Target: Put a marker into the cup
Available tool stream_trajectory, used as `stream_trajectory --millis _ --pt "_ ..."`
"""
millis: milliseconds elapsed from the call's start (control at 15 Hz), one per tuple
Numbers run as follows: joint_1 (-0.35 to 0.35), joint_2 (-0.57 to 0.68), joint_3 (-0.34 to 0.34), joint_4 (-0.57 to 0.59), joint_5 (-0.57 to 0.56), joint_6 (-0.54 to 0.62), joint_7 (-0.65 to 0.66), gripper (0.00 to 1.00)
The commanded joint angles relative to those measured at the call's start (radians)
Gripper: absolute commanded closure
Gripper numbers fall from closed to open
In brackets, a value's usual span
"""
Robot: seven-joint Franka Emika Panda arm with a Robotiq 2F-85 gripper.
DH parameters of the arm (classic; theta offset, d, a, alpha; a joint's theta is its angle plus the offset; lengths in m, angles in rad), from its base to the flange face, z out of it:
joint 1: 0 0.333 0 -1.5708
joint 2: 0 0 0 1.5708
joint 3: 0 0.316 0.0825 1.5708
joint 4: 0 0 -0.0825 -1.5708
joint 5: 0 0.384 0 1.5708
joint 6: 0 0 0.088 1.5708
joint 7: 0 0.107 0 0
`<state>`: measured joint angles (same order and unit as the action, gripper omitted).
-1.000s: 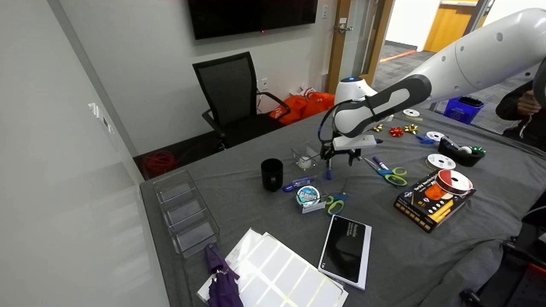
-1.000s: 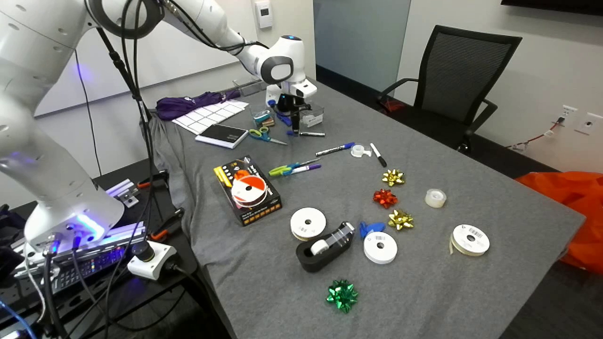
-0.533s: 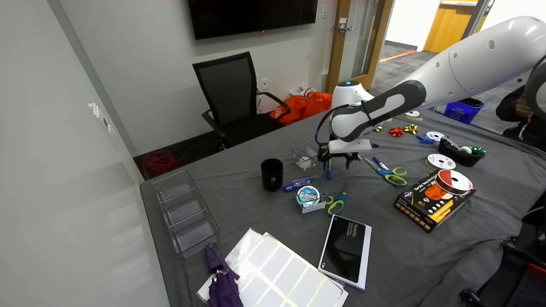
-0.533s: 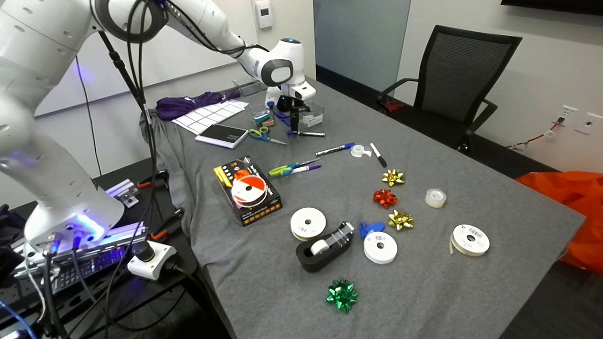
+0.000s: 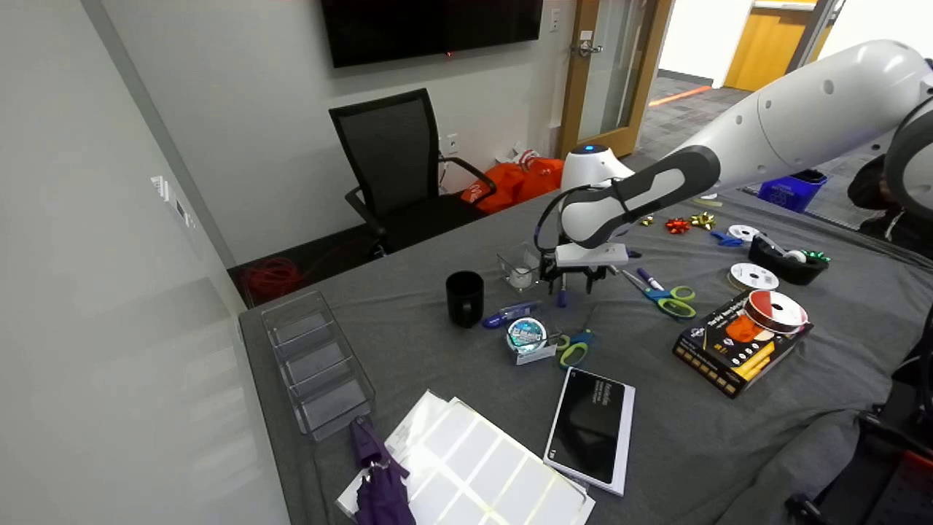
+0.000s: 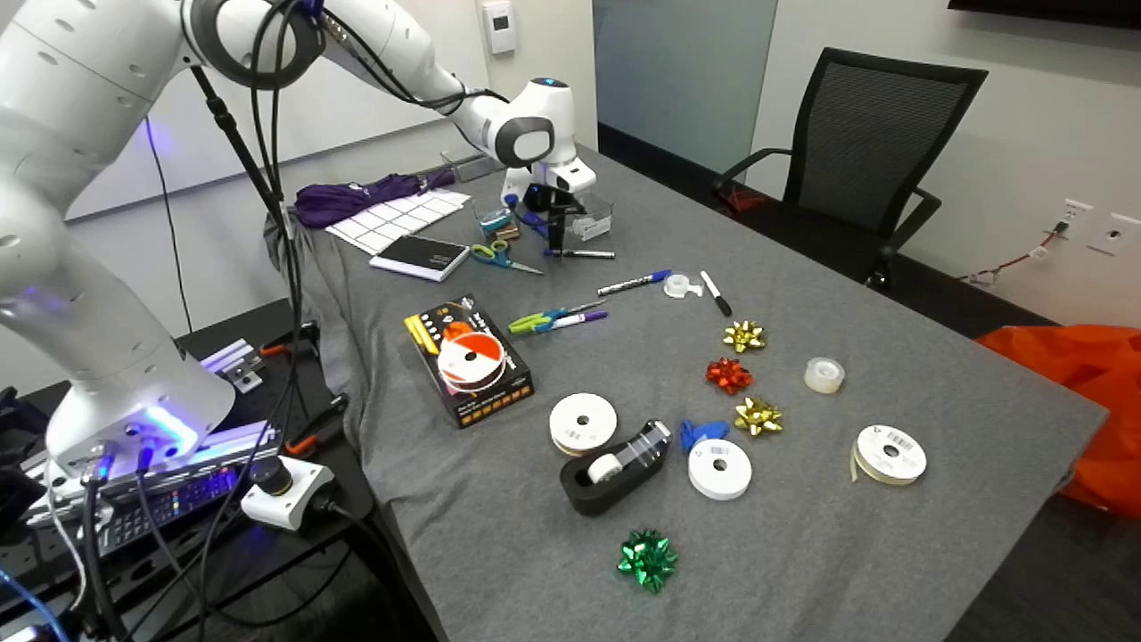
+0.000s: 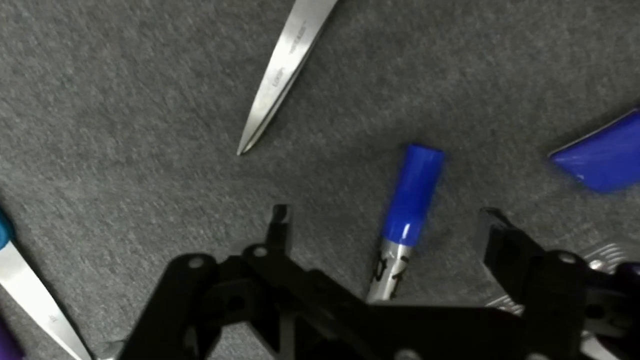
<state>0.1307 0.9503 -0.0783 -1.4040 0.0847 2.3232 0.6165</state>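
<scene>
Marker (image 7: 406, 220) beneath hand (image 7: 386, 214), lined up between 2 spread fingers (image 7: 515, 255)

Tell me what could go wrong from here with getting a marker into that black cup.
In the wrist view, the blue-capped marker shows at a slant within the open hand, so it may swivel as the hand shuts. In an exterior view, a clear box sits close beside the hand, which could bump it. The marker lies flat, while the cup stands upright, so it might not drop in unless tipped.

Marker cap (image 7: 413, 197): glossy plastic. Scissor blades (image 7: 281, 75): smooth metal. Tablecloth (image 7: 135, 115): matt, rough-looking cloth. Green bow (image 6: 648, 561): glossy.
</scene>
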Motion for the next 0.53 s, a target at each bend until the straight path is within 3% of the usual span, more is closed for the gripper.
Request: stream_trajectory --millis 0,467 --pt "-0.001 0.028 0.003 0.034 0.02 0.0 0.011 0.36" --pt "-0.001 0.031 0.003 0.045 0.018 -0.006 0.019 0.85"
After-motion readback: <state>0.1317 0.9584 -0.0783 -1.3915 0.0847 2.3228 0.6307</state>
